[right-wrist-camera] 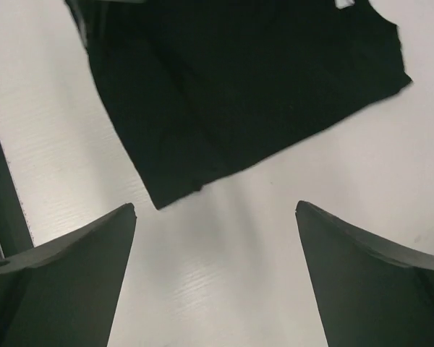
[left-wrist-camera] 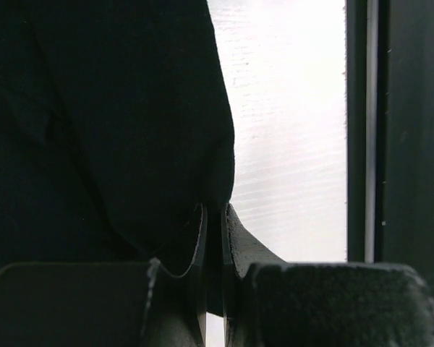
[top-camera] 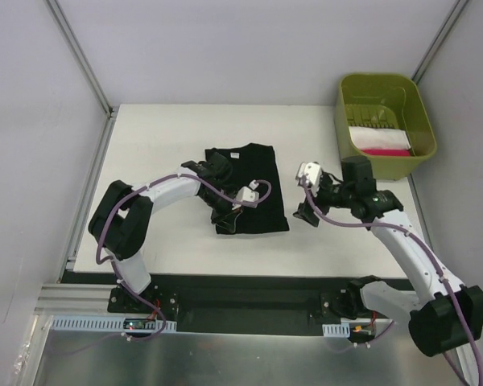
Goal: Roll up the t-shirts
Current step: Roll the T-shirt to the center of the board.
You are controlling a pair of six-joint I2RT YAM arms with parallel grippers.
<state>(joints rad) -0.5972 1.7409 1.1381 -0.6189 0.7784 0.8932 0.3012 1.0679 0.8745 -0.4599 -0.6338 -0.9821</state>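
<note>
Surveying from largest to smallest: the white desk (top-camera: 161, 145) carries all items noted. My left arm (top-camera: 165, 189) reaches in from the left over the black t-shirt (top-camera: 262, 169), and my right arm (top-camera: 410, 241) bends in from the right. The t-shirt lies flat at the middle of the desk, folded to a rough rectangle, with its neck opening toward the far edge. A green bin (top-camera: 414, 112) stands at the far right corner, well apart from the shirt, and holds folded white and pink cloth (top-camera: 378, 141). My left jaws are clenched on a fold of the black cloth at the shirt's near left part, with a thin layer pinched between them. My right jaws are released and stand wide apart over bare desk, just beside the shirt's near right corner.
</note>
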